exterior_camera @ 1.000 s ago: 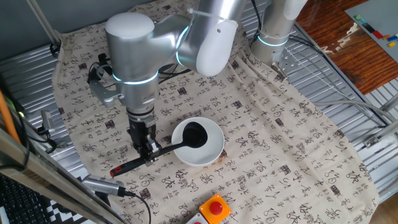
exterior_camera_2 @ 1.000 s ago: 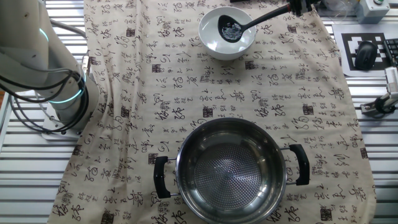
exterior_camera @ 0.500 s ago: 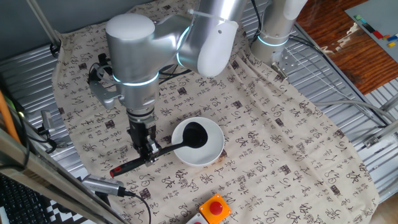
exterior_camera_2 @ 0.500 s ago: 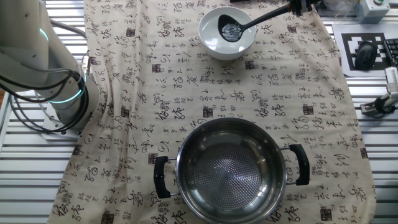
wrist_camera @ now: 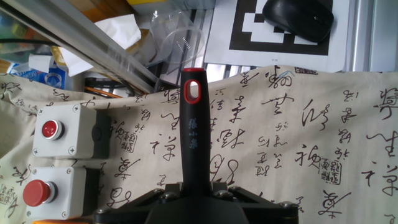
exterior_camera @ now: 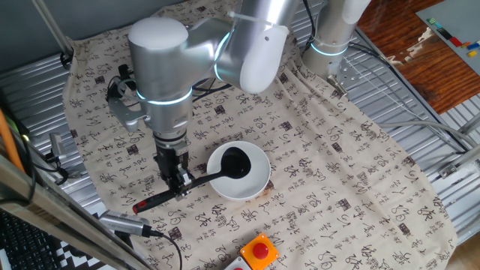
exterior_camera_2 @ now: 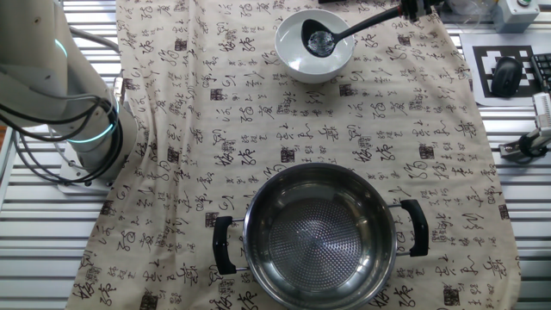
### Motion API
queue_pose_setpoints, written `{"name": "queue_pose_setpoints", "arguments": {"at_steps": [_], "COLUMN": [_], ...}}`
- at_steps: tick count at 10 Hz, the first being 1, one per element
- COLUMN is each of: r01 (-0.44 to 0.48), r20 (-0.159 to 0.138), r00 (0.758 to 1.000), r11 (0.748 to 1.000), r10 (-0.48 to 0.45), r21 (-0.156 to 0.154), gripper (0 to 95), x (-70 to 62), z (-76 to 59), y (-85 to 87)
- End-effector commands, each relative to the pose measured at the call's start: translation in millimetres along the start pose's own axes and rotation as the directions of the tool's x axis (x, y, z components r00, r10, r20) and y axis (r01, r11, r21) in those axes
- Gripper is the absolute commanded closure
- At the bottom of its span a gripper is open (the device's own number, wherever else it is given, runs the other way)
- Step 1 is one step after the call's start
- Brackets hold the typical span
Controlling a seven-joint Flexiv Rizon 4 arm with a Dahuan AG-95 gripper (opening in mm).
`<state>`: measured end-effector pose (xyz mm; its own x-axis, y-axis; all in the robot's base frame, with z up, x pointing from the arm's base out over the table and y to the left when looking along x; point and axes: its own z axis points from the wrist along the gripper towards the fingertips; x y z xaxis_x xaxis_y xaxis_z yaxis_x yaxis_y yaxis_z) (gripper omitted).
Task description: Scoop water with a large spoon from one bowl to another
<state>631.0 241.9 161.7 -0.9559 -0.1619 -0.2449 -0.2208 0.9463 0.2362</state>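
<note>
The large spoon, a black ladle, has its cup [exterior_camera: 235, 162] held over the white bowl [exterior_camera: 255, 184], and its handle [exterior_camera: 161, 199] slants out to the lower left, ending in a red tip. My gripper [exterior_camera: 178, 183] is shut on the handle's middle. In the other fixed view the ladle cup [exterior_camera_2: 319, 40] is held over the white bowl [exterior_camera_2: 297, 62] with water glinting in it, and the steel bowl [exterior_camera_2: 317, 237] with black side handles stands apart at the near end. The hand view looks along the ladle handle [wrist_camera: 193, 134] to its red-rimmed end, clamped by the gripper [wrist_camera: 194, 194].
A patterned cloth [exterior_camera: 330, 172] covers the table. Red button boxes [wrist_camera: 56, 130] and an emergency stop [exterior_camera: 259, 249] sit on the cloth near the handle tip. A camera with a cable is beside the handle. A black mouse [wrist_camera: 295, 17] rests on a marker sheet.
</note>
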Motion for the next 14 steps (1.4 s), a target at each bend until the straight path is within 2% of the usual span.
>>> {"name": "queue_pose_setpoints", "arguments": {"at_steps": [1, 14], "r01": [0.002, 0.008], "r20": [-0.001, -0.004], "r00": [1.000, 1.000], "r11": [1.000, 1.000], "r10": [-0.002, -0.008], "r21": [0.003, 0.019], "gripper": [95.0, 95.0], "x": [0.4, 0.4], "z": [0.4, 0.4], "y": [-0.2, -0.2]}}
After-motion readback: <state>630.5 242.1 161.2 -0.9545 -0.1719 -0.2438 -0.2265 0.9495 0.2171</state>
